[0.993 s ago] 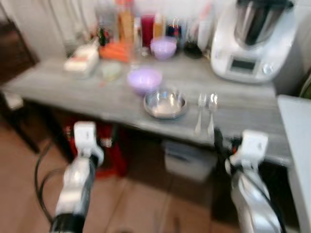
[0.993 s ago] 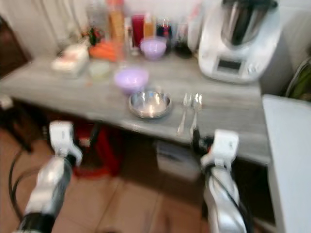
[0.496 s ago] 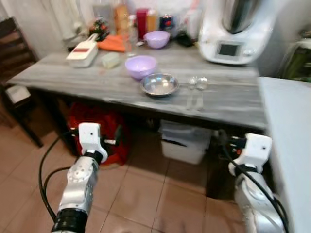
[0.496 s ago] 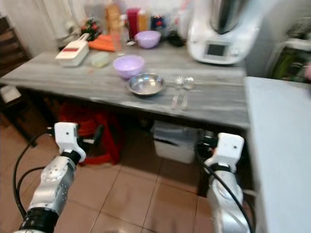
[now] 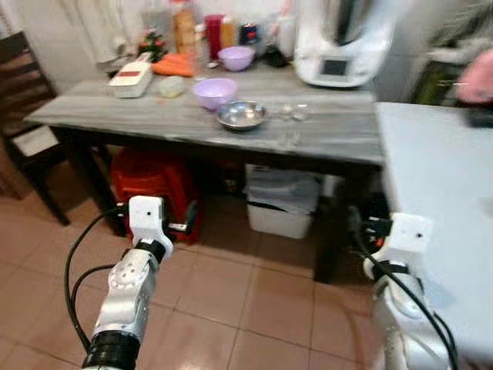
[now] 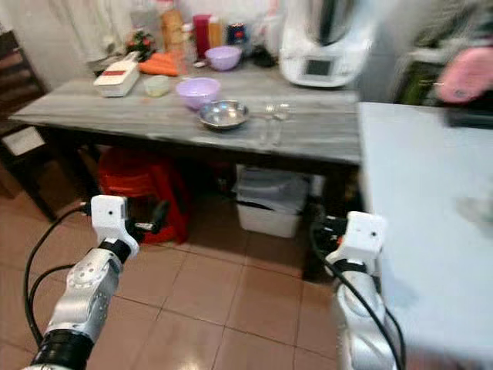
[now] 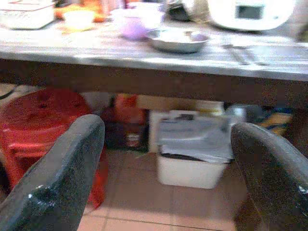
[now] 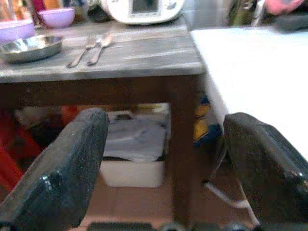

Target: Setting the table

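A steel bowl (image 5: 241, 115) sits on the grey wooden table (image 5: 154, 123), with a lilac bowl (image 5: 214, 92) just behind it. A fork and a spoon (image 5: 291, 117) lie side by side to the right of the steel bowl. A second purple bowl (image 5: 236, 57) stands at the back. My left gripper (image 7: 166, 130) is held low in front of the table, slightly above the level of its top, open and holding nothing. My right gripper (image 8: 166, 120) is likewise low and open, by the table's right leg. A white tabletop (image 5: 439, 177) stretches along my right.
A white kitchen machine (image 5: 337, 46), bottles and a white box (image 5: 129, 77) crowd the back of the grey table. Under it stand a red stool (image 5: 154, 185) and a white bin (image 5: 283, 206). A dark chair (image 5: 31, 116) is at the left. A blurred pink shape (image 6: 466, 73) hovers over the white table.
The whole picture has shifted: the camera has backed away and turned right, so the grey table looks farther off and more white tabletop shows. Both arms stay low.
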Available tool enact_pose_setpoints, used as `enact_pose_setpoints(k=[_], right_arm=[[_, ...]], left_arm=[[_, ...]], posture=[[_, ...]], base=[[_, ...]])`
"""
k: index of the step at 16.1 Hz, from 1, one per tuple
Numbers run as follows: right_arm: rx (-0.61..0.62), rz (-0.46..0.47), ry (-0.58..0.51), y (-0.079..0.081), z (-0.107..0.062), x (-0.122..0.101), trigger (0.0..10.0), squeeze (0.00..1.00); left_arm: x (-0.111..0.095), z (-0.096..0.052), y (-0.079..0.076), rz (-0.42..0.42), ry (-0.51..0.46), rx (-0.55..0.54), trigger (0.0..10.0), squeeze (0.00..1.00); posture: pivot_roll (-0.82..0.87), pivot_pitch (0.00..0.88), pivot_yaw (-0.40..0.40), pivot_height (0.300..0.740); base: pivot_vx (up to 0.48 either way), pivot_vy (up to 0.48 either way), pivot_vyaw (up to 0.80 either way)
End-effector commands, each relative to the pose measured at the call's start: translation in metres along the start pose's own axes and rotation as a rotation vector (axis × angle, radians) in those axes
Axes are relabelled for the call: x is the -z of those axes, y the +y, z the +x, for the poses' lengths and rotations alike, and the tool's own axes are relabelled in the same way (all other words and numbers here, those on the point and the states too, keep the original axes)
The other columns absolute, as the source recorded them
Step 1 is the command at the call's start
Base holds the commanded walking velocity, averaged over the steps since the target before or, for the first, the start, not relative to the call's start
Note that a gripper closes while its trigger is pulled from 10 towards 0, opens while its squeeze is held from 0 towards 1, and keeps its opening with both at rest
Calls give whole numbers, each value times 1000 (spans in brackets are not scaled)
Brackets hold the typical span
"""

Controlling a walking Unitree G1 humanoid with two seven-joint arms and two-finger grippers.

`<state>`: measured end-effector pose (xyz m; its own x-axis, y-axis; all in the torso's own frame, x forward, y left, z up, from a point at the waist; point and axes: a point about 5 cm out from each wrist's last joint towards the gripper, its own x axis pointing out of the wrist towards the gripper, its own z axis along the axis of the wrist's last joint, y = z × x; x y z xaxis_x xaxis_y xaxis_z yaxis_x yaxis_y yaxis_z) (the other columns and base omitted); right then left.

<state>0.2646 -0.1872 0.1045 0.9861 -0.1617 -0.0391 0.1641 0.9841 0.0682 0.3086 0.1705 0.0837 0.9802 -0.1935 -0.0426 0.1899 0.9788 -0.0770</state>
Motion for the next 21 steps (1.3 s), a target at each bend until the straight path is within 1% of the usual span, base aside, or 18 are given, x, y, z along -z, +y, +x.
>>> enact_pose_setpoints(k=[1, 3, 6, 10, 13, 16, 21], right_arm=[[-16, 11, -1, 6, 1, 0, 10000, 0], [-14, 7, -2, 6, 1, -1, 10000, 0], [-8, 6, 1, 4, 1, -1, 10000, 0], [-9, 8, 7, 5, 1, 0, 10000, 0], [-11, 7, 4, 5, 1, 0, 10000, 0], [-2, 2, -18, 3, 2, -4, 10000, 0], [0, 1, -26, 3, 2, -5, 10000, 0]], left_arm=[[-1, -1, 3, 20, 0, -1, 10000, 0], [-1, -1, 1, 2, -2, 34, 10000, 0], [-1, -2, -2, -2, -7, 58, 10000, 0], [-2, -2, -10, -9, -23, 111, 10000, 0], [-2, -3, -14, -12, -29, 127, 10000, 0], [0, -4, -10, -4, -15, 119, 10000, 0], [-1, -4, -12, -13, -17, 129, 10000, 0]], posture=[[-66, 0, 25, 740], [-66, 0, 25, 740], [-69, 0, 25, 740], [-68, 0, 24, 740], [-69, 0, 25, 740], [-72, 0, 24, 740], [-71, 0, 26, 740]], base=[[0, 0, 0], [0, 0, 0], [0, 0, 0], [0, 0, -656], [0, 0, 0], [0, -317, 0], [0, -340, 0]])
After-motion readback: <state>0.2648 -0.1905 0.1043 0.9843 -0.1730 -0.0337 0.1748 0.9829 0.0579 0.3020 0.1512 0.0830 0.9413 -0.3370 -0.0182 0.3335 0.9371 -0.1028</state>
